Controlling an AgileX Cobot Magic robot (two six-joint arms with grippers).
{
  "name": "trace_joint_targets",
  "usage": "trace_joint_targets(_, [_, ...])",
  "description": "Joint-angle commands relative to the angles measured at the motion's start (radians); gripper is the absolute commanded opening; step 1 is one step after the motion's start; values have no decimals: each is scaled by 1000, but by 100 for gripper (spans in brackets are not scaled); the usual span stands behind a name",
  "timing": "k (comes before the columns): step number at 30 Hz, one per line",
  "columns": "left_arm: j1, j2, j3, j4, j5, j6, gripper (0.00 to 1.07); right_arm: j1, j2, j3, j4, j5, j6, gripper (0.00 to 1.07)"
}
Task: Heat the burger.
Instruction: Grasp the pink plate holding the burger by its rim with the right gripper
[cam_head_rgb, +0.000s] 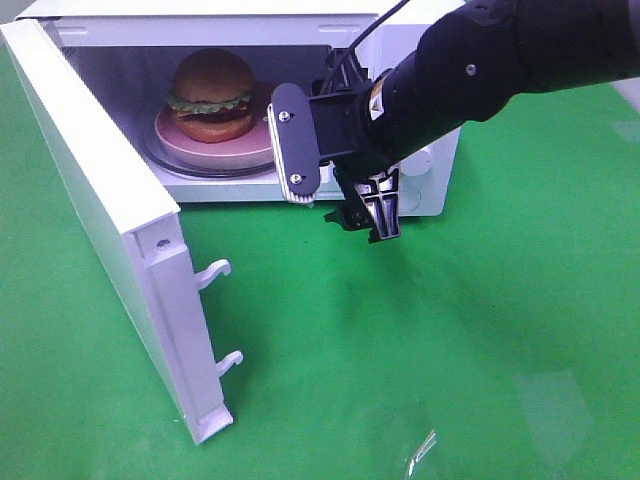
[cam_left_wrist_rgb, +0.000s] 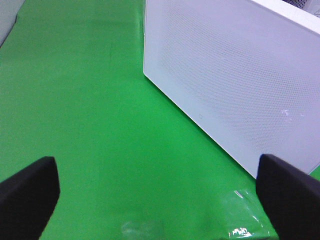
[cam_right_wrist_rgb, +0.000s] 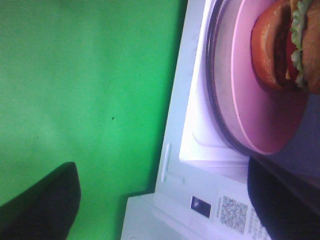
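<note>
Green table (cam_head_rgb: 470, 340), white microwave (cam_head_rgb: 220, 188) with its door (cam_head_rgb: 100, 210) swung open, burger (cam_head_rgb: 210, 90) on a pink plate (cam_head_rgb: 240, 150) inside the microwave, right tool (cam_head_rgb: 335, 190) spread wide and empty at the opening, left tool (cam_left_wrist_rgb: 155, 200) spread wide, empty, near the door's outer face.

The open microwave door (cam_head_rgb: 110, 230) walls off the left approach. The right gripper (cam_head_rgb: 335, 188) blocks the cavity mouth's right half. The burger (cam_head_rgb: 210, 90) and pink plate (cam_head_rgb: 248, 150) occupy the cavity floor. The green tabletop (cam_head_rgb: 450, 340) in front is passable.

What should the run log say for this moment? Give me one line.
burger on pink plate inside microwave | door open | right gripper open, empty | left gripper open, empty
</note>
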Motion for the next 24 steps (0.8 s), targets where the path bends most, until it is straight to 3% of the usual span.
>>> trace_joint_targets(1, [3,-5,-1,-3,5,-5,100,4,23,-39,-4,-13,16,87])
trace_joint_targets(24, [3,-5,-1,-3,5,-5,100,4,263,-296,0,-25,79,87])
